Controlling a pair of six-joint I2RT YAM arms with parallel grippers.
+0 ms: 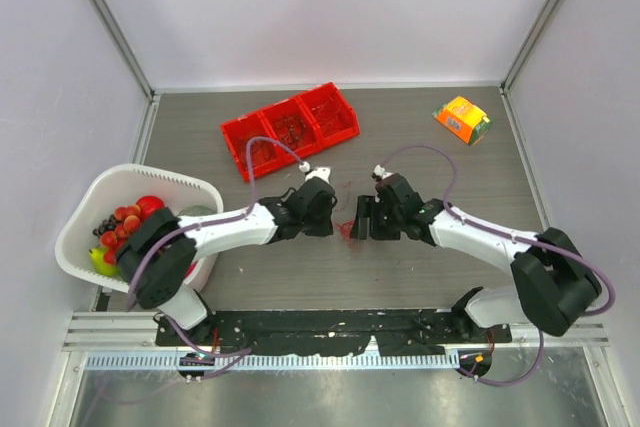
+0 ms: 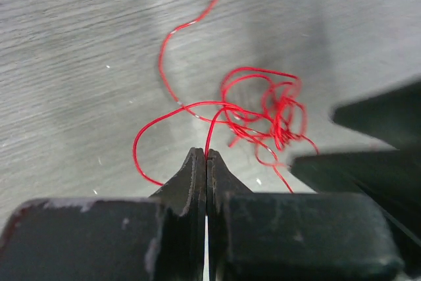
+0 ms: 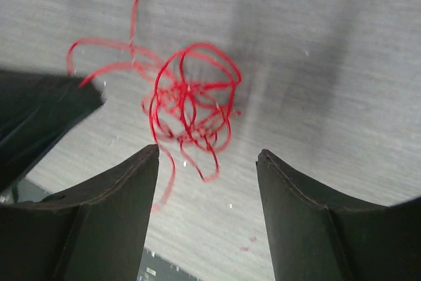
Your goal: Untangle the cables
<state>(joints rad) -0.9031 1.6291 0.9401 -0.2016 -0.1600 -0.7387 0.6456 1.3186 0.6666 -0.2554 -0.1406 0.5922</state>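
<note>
Just thin, scribbly red cables

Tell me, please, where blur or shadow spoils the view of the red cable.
Left wrist: the red cable tangle smears at right, crisp near the shut left pincer. Right wrist: tangle softly blurred, grey shadow beside it. Top external: evenly lit, tangle a tiny smudge.

Red bin, orange carton and white fruit basket sit apart.
</note>
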